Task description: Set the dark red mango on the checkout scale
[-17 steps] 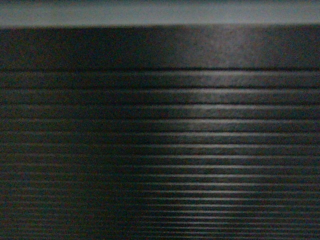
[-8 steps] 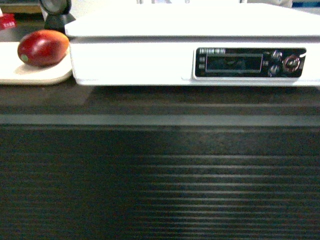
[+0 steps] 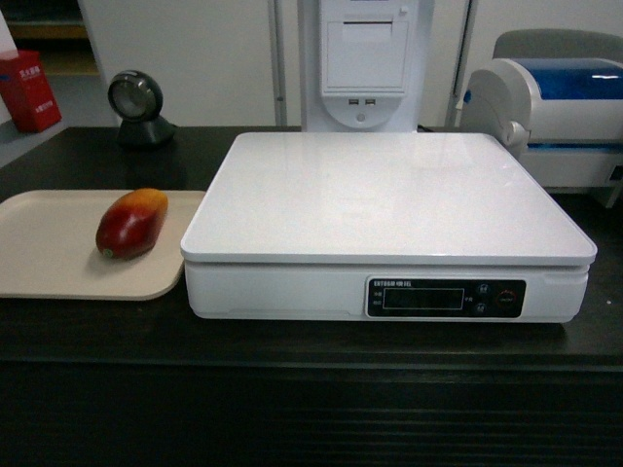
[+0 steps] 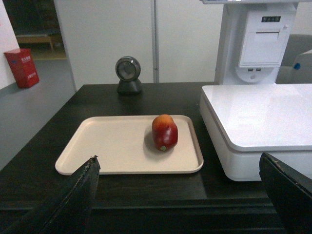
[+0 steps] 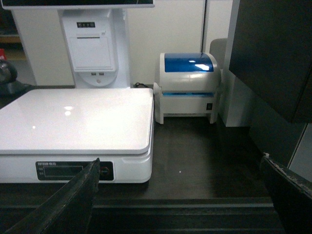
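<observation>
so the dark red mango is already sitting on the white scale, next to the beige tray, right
Not quite. The dark red mango is lying on the beige tray, next to the white scale, whose top has nothing on it. The head view shows this, and the left wrist view confirms it.

Little could be read. The scale (image 3: pixel 389 209) bore a line of small white lettering above its dark display (image 3: pixel 421 298), too blurred to make out; the display itself showed no digits. A red box (image 3: pixel 28 90) at the far left carried white characters, also illegible. The dark red mango (image 4: pixel 164 132) had no readable print.
</observation>
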Available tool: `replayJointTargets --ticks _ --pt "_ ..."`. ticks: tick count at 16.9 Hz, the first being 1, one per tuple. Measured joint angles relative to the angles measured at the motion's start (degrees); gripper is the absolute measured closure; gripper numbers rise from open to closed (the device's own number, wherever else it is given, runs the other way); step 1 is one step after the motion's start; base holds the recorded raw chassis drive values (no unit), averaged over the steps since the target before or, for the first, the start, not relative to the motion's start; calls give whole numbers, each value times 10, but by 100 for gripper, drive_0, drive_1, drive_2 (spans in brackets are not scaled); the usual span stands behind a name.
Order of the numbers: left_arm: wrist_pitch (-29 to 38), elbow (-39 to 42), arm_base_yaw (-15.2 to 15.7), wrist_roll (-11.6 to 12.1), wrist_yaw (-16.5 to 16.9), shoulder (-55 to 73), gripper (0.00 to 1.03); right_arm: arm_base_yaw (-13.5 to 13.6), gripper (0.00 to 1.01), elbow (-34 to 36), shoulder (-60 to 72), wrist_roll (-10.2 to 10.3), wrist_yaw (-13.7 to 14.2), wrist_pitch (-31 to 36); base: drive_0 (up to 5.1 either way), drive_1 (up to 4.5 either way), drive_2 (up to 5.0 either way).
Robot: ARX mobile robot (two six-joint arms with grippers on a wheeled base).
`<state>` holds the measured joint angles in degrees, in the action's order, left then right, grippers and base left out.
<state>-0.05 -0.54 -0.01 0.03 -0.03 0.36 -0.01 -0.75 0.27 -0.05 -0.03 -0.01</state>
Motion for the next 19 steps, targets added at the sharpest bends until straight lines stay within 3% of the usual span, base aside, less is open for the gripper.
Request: replayJointTargets --ticks 19 --pt "-1 0 0 0 0 0 5 0 3 0 0 0 0 -2 0 0 0"
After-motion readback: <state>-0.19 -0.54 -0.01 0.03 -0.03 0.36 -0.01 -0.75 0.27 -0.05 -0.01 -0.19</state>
